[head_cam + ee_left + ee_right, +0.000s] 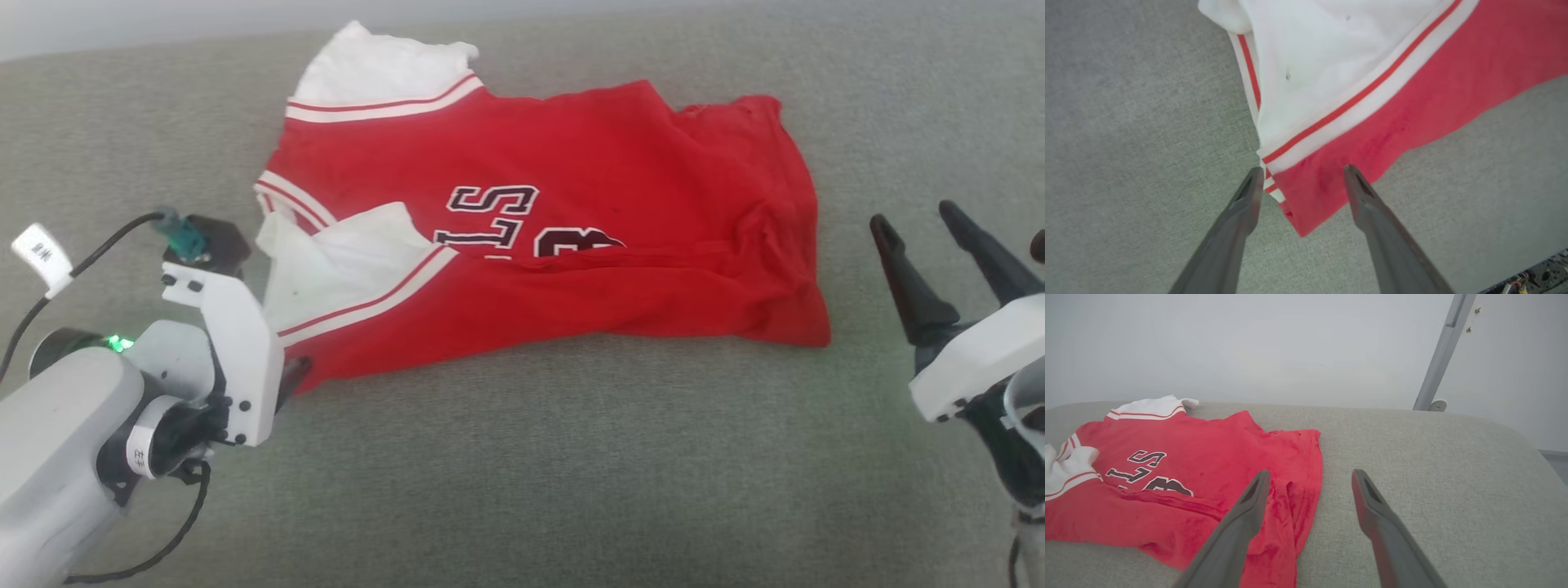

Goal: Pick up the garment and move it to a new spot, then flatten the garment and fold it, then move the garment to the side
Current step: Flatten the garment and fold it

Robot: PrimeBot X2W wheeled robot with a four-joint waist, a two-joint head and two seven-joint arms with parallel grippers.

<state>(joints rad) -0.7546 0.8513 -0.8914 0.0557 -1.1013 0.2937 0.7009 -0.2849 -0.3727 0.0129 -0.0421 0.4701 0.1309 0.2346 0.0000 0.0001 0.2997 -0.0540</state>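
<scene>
Red garment [571, 245] is lying rumpled mid-frame; left claw [1300, 171] is hanging apart over its lower-left corner, right claw [916, 216] is hovering spread at right edge

A grey-green woven upholstered surface [522, 474] carries everything, rounded along its far edge. Behind that far edge stands a plain pale wall [1249, 347]. Past the surface's far right corner a grey metal bar [1440, 355] slants up the wall (a small round fitting [1438, 405] sits at its foot).
</scene>
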